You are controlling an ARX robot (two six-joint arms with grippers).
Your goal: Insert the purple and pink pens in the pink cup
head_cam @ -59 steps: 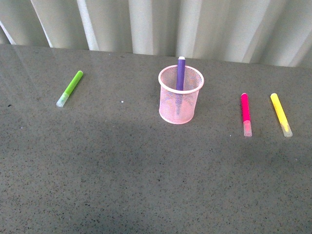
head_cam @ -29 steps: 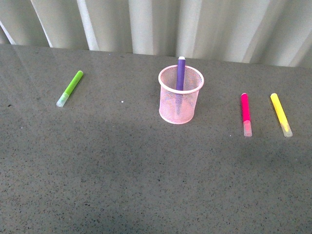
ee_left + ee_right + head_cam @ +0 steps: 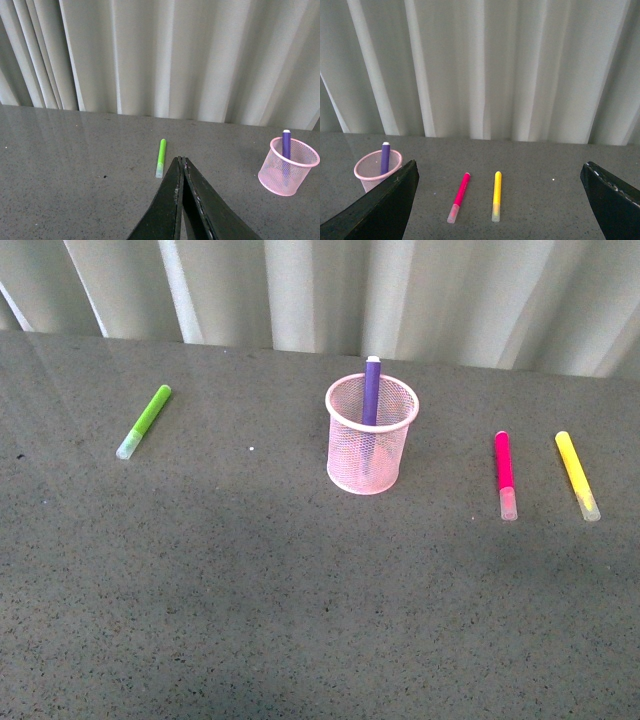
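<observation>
Presently: one stowed, three lying out

- curtain: pale, pleated, behind the far edge of the table.
- table: grey speckled top.
- right gripper: fingers spread wide, holding nothing, above the table.
- left gripper: fingers pressed together at the tips, nothing between them, above the table.
- pink cup: wire mesh, upright, mid-table.
- purple pen: stands inside the pink cup, leaning at the far rim, its top end above the rim.
- pink pen: flat on the table, right of the pink cup and well apart from it, pale cap toward the robot.
- yellow pen: flat, near the pink pen's right side, not touching.
- green pen: flat, far left of the cup.
</observation>
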